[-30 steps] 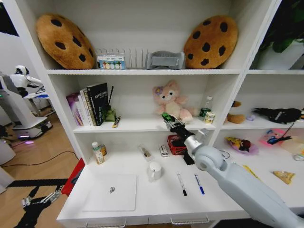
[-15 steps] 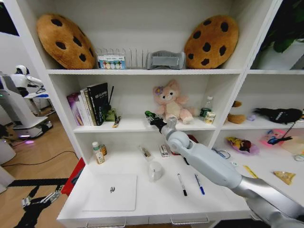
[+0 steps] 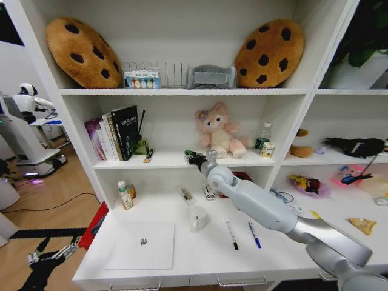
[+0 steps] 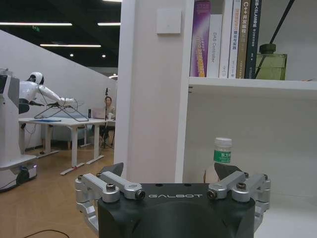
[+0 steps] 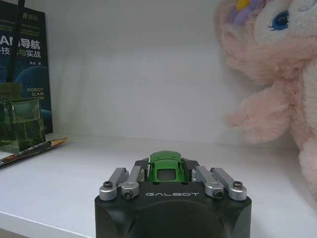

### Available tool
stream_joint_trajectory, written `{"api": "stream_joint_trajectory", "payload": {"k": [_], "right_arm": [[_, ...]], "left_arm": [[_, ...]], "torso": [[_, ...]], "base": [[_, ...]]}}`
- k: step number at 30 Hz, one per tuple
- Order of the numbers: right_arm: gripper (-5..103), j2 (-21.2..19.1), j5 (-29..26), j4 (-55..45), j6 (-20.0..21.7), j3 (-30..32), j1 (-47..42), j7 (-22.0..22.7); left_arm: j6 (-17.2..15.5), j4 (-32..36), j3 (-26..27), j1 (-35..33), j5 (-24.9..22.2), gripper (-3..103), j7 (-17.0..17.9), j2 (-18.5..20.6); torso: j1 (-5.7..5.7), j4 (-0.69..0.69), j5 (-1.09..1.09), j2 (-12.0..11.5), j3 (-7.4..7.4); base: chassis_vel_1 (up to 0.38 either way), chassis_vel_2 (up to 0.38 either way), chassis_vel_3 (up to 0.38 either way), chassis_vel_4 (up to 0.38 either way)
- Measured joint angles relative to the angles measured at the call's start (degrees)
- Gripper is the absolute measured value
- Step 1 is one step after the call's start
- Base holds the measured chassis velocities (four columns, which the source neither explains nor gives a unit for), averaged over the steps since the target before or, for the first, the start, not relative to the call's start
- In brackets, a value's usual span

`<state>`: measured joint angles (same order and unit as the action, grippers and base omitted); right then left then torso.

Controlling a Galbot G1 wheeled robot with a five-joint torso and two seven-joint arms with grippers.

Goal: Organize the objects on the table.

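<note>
Holding: right gripper (image 5: pixel 167 173) is closed on a small green toy car (image 5: pixel 167 166), clamped between its fingers.
Right arm: reaches up from the lower right across the table (image 3: pixel 182 254) to the front edge of the middle shelf (image 3: pixel 176 160), gripper at the shelf lip, just left of the pink plush toy (image 3: pixel 218 130).
Wrist view, right: car sits just above the shelf board; plush close by; a green glass bottle (image 5: pixel 17 124) and a pencil (image 5: pixel 34 148) farther along the same shelf, dark books behind them.
Left gripper (image 4: pixel 173 186): parked low beside the table's left end, fingers spread wide, nothing between them.
Laptop (image 3: pixel 142 244): lid shut, flat at the table's front left.
Black marker (image 3: pixel 232 235), blue pen (image 3: pixel 254 234): side by side on the table, slightly apart, right of the laptop.
White mug (image 3: pixel 197 218): between laptop and marker.
Green-labelled bottle (image 3: pixel 124 195): upright at the table's back left; also seen in the left wrist view, beyond the gripper.
</note>
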<state>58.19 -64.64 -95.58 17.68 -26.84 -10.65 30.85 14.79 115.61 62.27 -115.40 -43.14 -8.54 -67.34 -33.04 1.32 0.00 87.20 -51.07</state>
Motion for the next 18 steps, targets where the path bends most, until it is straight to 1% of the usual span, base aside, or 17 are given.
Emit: {"api": "stream_joint_trajectory", "payload": {"k": [4, 5, 7, 8, 9, 11, 12, 14, 15, 18], "right_arm": [[36, -0.2, 0.1, -0.2, 0.0, 0.1, -0.1, 0.0], [33, -0.4, 0.2, -0.5, 0.0, 0.2, -0.2, 0.0], [33, -0.5, 0.2, -0.7, 0.0, 0.4, -0.4, 0.0], [48, -0.7, 0.3, -1.3, 0.0, 1.0, -0.6, 0.0], [48, -0.7, 0.3, -1.3, 0.0, 1.0, -0.6, 0.0], [59, -1.1, 1.3, -2.6, 0.0, 1.8, -0.9, -0.1], [59, -1.1, 1.3, -2.6, 0.0, 1.8, -0.9, -0.1], [70, -1.9, 2.7, -5.2, -0.2, 3.3, -1.2, 0.0], [70, -1.9, 2.7, -5.2, -0.2, 3.3, -1.2, 0.0], [86, -3.6, 3.3, -10.3, 0.2, 6.3, -2.2, 1.1]], "left_arm": [[0.0, 0.0, 0.0, 0.0, 0.0, 100, 0.0, 0.0], [0.0, 0.0, 0.0, 0.0, 0.0, 100, 0.0, 0.0], [0.0, 0.0, 0.0, 0.0, 0.0, 100, 0.0, 0.0], [0.0, 0.0, 0.0, 0.0, 0.0, 100, 0.0, 0.0], [0.0, 0.0, 0.0, 0.0, 0.0, 100, 0.0, 0.0], [0.0, 0.0, 0.0, 0.0, 0.0, 100, 0.0, 0.0], [0.0, 0.0, 0.0, 0.0, 0.0, 100, 0.0, 0.0], [0.0, 0.0, 0.0, 0.0, 0.0, 100, 0.0, 0.0], [0.0, 0.0, 0.0, 0.0, 0.0, 100, 0.0, 0.0], [0.0, 0.0, 0.0, 0.0, 0.0, 100, 0.0, 0.0]], "torso": [[0.0, 0.0, 0.0, 0.0, 0.0], [0.0, -0.01, 0.0, 0.0, 0.0], [0.0, -0.01, 0.0, 0.0, 0.0], [-0.01, 0.0, 0.0, 0.0, -0.01], [-0.01, 0.0, 0.0, 0.0, -0.01], [0.0, 0.0, 0.0, 0.0, 0.0], [0.0, 0.0, 0.0, 0.0, 0.0], [0.0, -0.01, 0.0, 0.0, 0.0], [0.0, -0.01, 0.0, 0.0, 0.0], [-0.01, -0.01, 0.0, 0.0, 0.0]], "base": [[0.0, 0.0, 0.0, 0.0], [0.0, 0.0, 0.0, 0.0], [0.0, 0.0, 0.0, 0.0], [0.0, 0.0, 0.0, 0.0], [0.0, 0.0, 0.0, 0.0], [0.0, 0.0, 0.0, 0.0], [0.0, 0.0, 0.0, 0.0], [0.0, 0.0, 0.0, 0.0], [0.0, 0.0, 0.0, 0.0], [0.0, 0.0, 0.0, 0.0]]}}
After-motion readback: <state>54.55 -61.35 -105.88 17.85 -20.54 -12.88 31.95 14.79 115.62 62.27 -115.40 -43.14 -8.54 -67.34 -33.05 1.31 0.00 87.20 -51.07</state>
